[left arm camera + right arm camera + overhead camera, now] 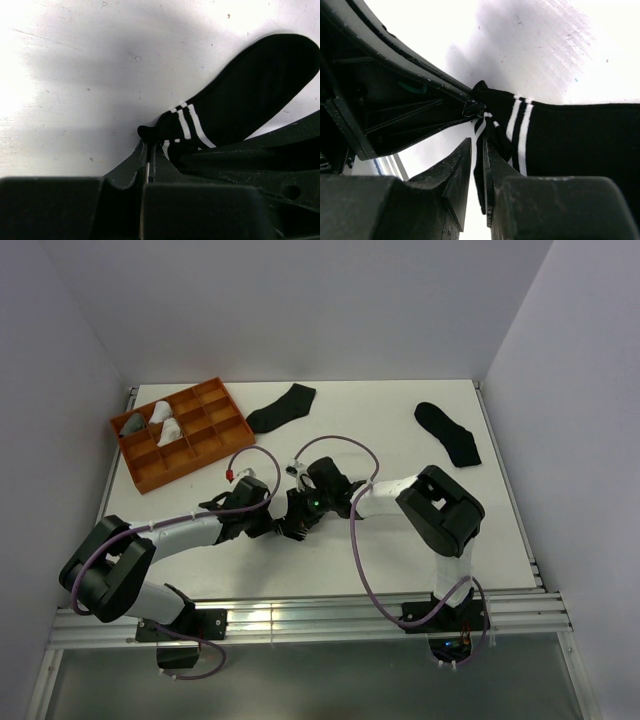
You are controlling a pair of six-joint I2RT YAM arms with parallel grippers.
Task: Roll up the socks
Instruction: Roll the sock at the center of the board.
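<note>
Both grippers meet on a striped sock at mid-table.

From above, the orange tray [124, 453] holding white socks [165, 420] sits far left. The left arm reaches low and rightward and the right arm folds leftward, so they partly hide the striped sock [250, 95]. The left gripper [148, 147] is clamped on its cuff tip, and the right gripper [477, 150] is slightly open around a cuff fold just beside it. The middle black sock [283, 407] and right black sock [447, 432] lie apart near the far edge. Bare table [400, 540] stretches right.
</note>
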